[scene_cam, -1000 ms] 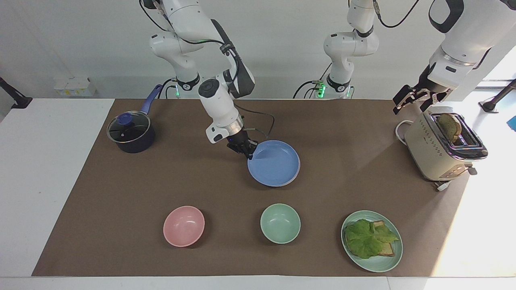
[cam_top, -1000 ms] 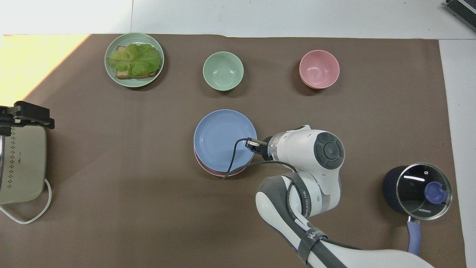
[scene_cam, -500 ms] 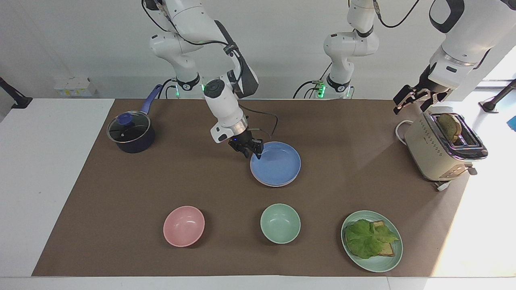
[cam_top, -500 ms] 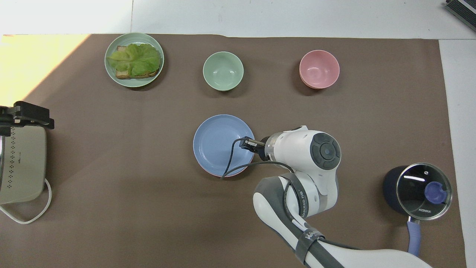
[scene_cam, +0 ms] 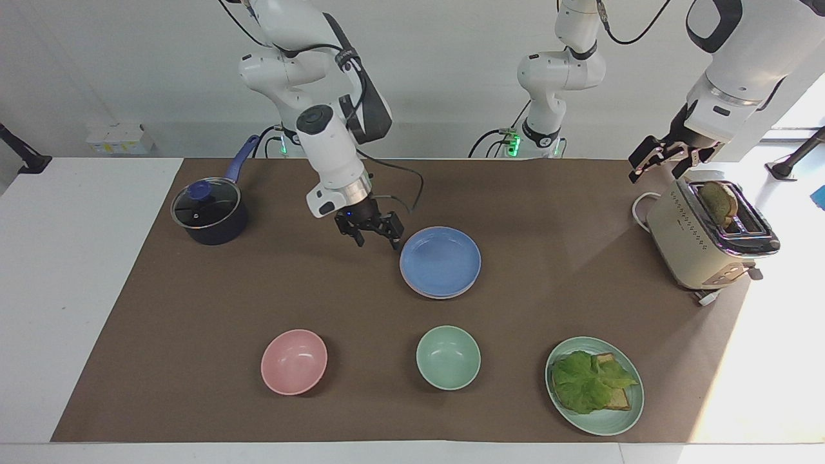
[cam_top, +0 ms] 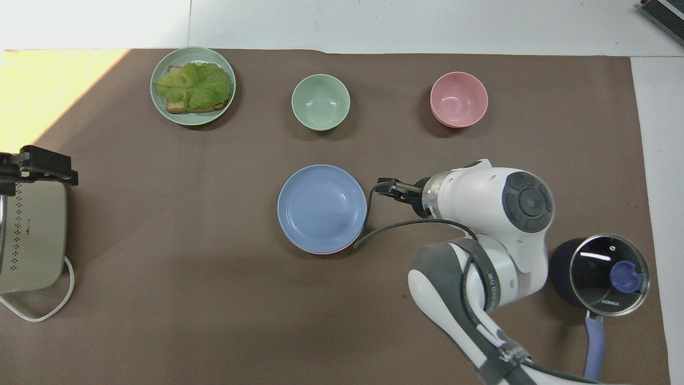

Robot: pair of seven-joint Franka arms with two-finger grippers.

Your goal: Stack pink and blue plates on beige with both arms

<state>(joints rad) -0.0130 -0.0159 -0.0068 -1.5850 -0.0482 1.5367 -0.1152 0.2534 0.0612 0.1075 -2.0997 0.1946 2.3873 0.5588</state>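
Note:
The blue plate (scene_cam: 440,261) (cam_top: 322,207) lies flat on the pink plate, of which only a thin rim (scene_cam: 445,297) (cam_top: 320,251) shows beneath it. Any beige plate is hidden under this stack. My right gripper (scene_cam: 378,243) (cam_top: 383,189) hangs open and empty just beside the blue plate's rim, toward the right arm's end of the table, touching nothing. Over the toaster (scene_cam: 699,238) at the left arm's end, my left gripper (scene_cam: 656,169) (cam_top: 37,167) waits open and holds nothing.
A lidded dark saucepan (scene_cam: 209,211) stands near the right arm's base. Farther from the robots sit a pink bowl (scene_cam: 294,361), a mint bowl (scene_cam: 448,356) and a mint plate (scene_cam: 628,415) bearing lettuce and toast. A bread slice sticks out of the toaster.
My right gripper opened and let go of the blue plate, which settled level on the pink one. The gripper then drew back toward the right arm's end. The left arm stayed still.

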